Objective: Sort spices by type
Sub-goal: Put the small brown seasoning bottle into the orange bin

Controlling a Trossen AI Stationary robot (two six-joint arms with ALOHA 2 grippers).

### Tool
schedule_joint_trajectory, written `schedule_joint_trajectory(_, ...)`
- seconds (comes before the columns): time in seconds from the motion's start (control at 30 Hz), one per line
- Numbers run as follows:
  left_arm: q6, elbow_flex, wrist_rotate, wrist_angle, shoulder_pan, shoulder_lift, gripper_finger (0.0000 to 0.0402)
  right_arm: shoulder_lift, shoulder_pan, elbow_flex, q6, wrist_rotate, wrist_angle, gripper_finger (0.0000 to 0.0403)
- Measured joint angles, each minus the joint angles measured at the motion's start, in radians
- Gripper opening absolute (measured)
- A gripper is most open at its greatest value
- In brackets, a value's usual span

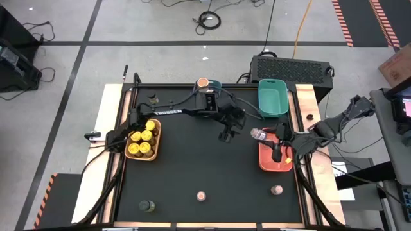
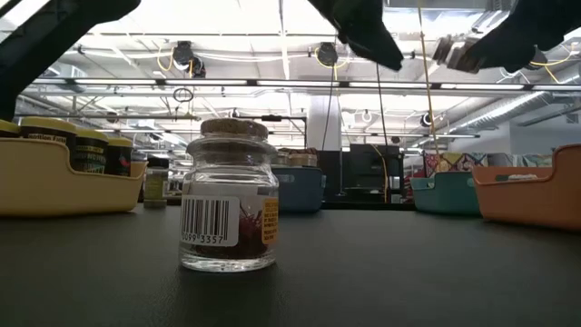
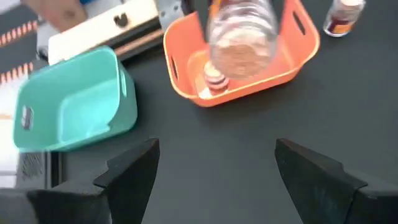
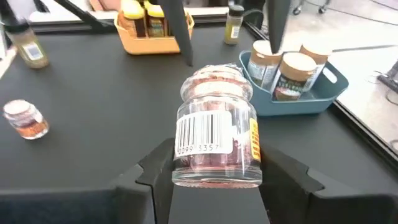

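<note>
My right gripper (image 4: 216,163) (image 1: 264,136) is shut on a small clear cork-topped jar (image 4: 214,140) (image 1: 258,134), held in the air over the far left corner of the orange bin (image 1: 276,159). One like jar (image 3: 215,81) lies inside that bin. My left gripper (image 3: 214,163) (image 1: 226,135) hangs open over the table's middle, just left of the held jar and touching nothing. Yellow-lidded jars (image 1: 142,141) stand in the yellow bin. Tan-topped jars (image 4: 287,73) stand in the blue bin. Small cork-topped jars (image 1: 201,196) (image 1: 277,190) and an olive jar (image 1: 147,206) stand near the near edge. My right gripper pinches the small jar by its glass body (image 4: 186,163), one finger (image 4: 152,169) on each side. The jar lies on its side across the fingers, with the cork top (image 4: 214,76) pointing away from the wrist toward the table's left. It is lifted clear of bin and table.
The teal bin (image 1: 272,97) sits at the far edge, right of the blue bin (image 1: 213,85). A second olive jar (image 1: 153,98) stands beyond the yellow bin (image 1: 156,151). Open black mat (image 1: 205,167) lies between the bins and the near-edge jars.
</note>
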Motion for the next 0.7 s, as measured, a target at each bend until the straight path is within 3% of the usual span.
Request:
schedule_joint_trajectory(0.2,0.108,0.0,0.008,0.027,-0.052,-0.05,0.0311,-0.051,0.0,0.0,-0.024,-0.047,-0.008,0.018)
schedule_joint_trajectory(0.3,0.102,0.0,-0.056,0.026,-0.076,-0.064,0.0303,-0.052,0.0,0.0,-0.039,-0.056,-0.012,0.018)
schedule_joint_trajectory(0.53,-0.037,-0.057,-0.142,0.001,-0.058,-0.067,0.0297,-0.052,0.003,-0.013,-0.043,-0.103,-0.017,0.0182)
schedule_joint_trajectory(0.7,-0.113,-0.168,-0.3,-0.04,-0.062,-0.086,0.0296,-0.052,0.013,-0.04,-0.022,-0.103,-0.004,0.0182)
